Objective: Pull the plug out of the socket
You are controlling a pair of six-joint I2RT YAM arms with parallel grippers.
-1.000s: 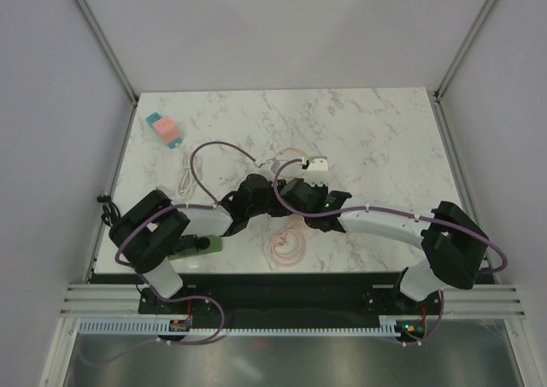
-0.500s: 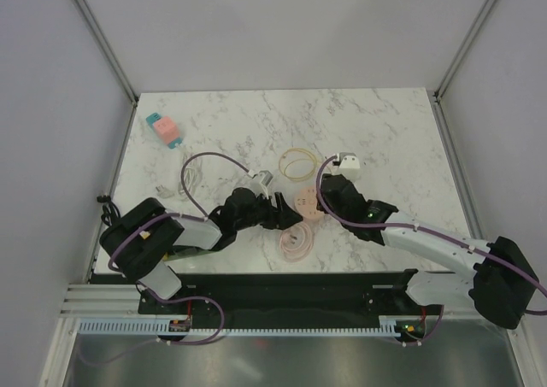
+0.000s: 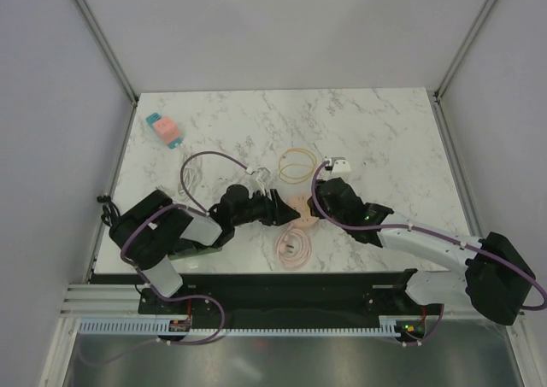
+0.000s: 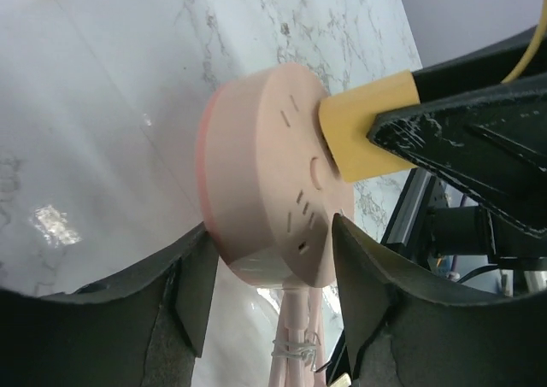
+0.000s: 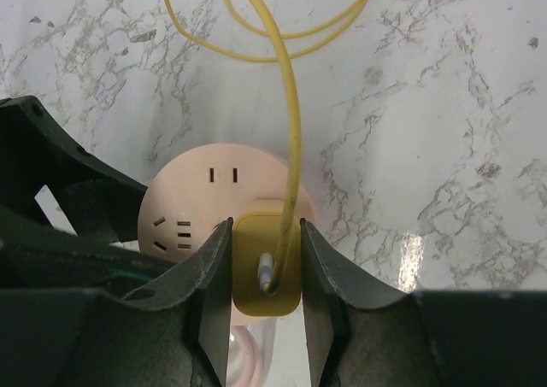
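While right gripper [image 5: 265, 243] pinches one plug [image 5: 249, 291], left gripper [image 4: 270, 259] brackets one socket [image 4: 256, 169], grip unclear.

Left arm [image 3: 201, 229], right arm [image 3: 427, 237]: white link shells, chunky black joint housings. Purple cables [image 3: 198, 158] loop off both arms. Green block [image 3: 190, 250] on the table beneath the left arm. Fingers [image 4: 192, 293] matte black, wedge-shaped; one tip has whitish scuffs.
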